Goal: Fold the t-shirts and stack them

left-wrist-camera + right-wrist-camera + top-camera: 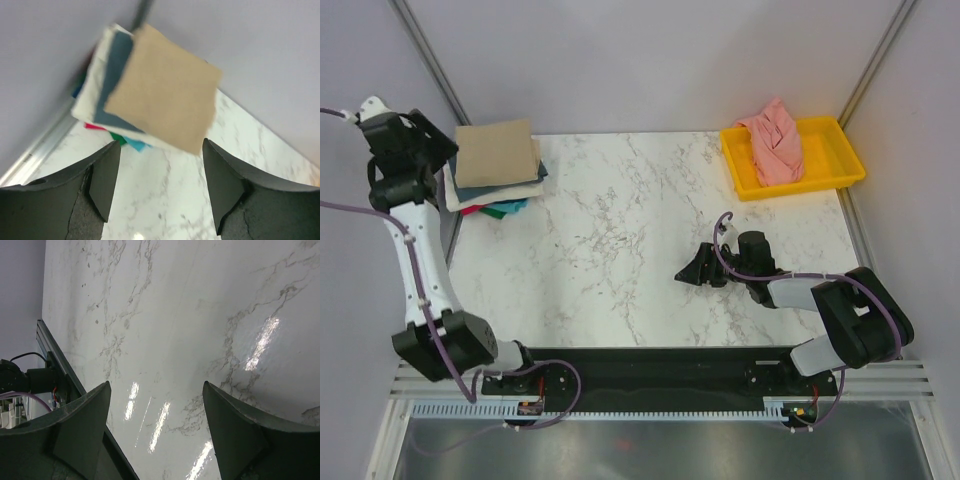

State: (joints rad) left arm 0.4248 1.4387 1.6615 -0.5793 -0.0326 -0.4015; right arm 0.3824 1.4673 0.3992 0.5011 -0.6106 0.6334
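A folded tan t-shirt tops a stack at the table's far left corner. In the left wrist view the tan t-shirt lies over a slate-blue one, a cream one, and teal and red edges. My left gripper is open and holds nothing, raised just left of the stack. A crumpled salmon-pink t-shirt lies in the yellow tray. My right gripper rests low over bare marble right of centre, open and holding nothing.
The marble table is walled in by grey panels on the left, back and right. The black rail with the arm bases runs along the near edge. The stack overhangs the table's left edge slightly.
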